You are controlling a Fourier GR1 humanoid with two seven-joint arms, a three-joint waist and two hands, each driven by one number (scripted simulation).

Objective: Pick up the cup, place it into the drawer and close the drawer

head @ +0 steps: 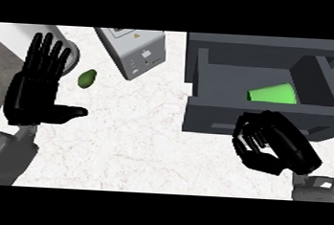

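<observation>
Head view. My right hand (274,144): fingers curled, holding nothing, just in front of the drawer (258,117) front panel, lower right. Drawer is open; green cup (273,94) lies on its side inside, toward the right wall. Left hand (37,86) at far left: fingers straight and spread, pointing up, thumb out to the side, resting. Small green fruit-like obj (87,78) on white marbled surface (140,146) just beside it. Grey appliance box (134,53) btw that obj and drawer.
</observation>
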